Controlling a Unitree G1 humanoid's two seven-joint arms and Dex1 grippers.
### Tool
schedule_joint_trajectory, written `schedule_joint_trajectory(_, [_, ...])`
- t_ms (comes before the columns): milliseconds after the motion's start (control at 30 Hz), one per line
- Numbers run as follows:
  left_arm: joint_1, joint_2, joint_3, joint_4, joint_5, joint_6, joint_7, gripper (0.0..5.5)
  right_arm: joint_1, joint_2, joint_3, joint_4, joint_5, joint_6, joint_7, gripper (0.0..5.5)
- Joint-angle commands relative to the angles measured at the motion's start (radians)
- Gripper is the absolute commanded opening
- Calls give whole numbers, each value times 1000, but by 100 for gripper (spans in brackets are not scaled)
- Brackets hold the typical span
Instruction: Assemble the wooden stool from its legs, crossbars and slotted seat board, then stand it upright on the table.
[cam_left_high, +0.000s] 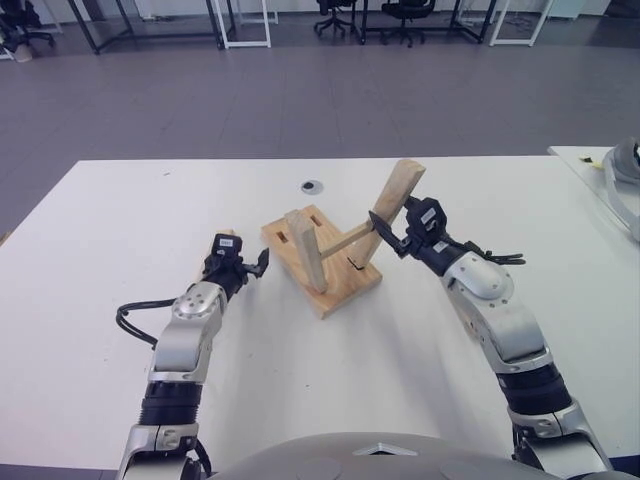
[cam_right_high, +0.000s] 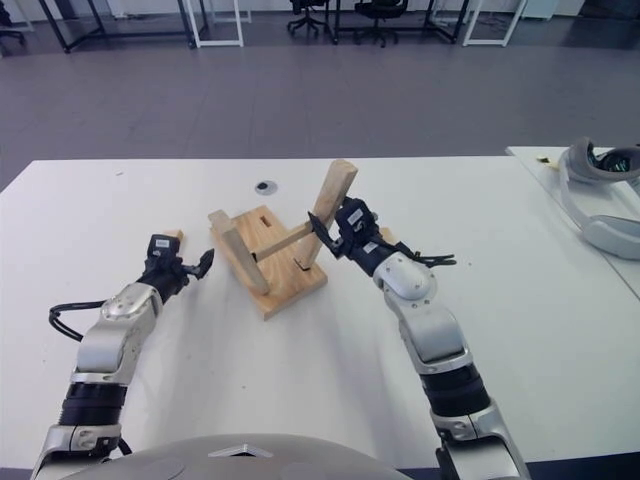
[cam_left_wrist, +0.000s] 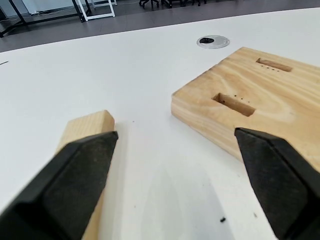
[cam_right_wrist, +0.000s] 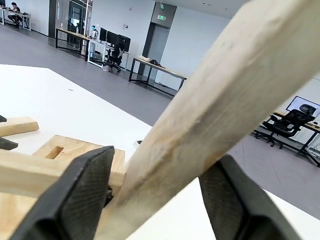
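Pale unfinished wood seat board, smooth matt white table

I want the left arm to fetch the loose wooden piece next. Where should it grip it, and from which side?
Across its two long sides, coming down from above, I'd say. The loose wooden piece lies flat on the table, apart from the seat board, so its sides are free. The open left gripper sits off-centre, one finger over it.

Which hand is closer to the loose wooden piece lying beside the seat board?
Left. The left hand sits open right beside the loose wooden piece; the right hand is across the seat board, gripping the tilted leg.
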Motion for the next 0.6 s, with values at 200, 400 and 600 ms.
schedule_joint_trajectory(200, [-46, -2, 17, 73, -9, -41, -21, 431, 119, -77, -28, -78, 90, -14, 186, 292])
schedule_joint_trajectory(400, [51, 16, 83, -80, -70, 29, -41, 431, 148, -180, -109, 58, 160, -32, 358, 292])
schedule_joint_trajectory(600, [86, 73, 52, -106, -65, 222, -64, 431, -89, -81, 58, 478, -170, -137, 175, 292])
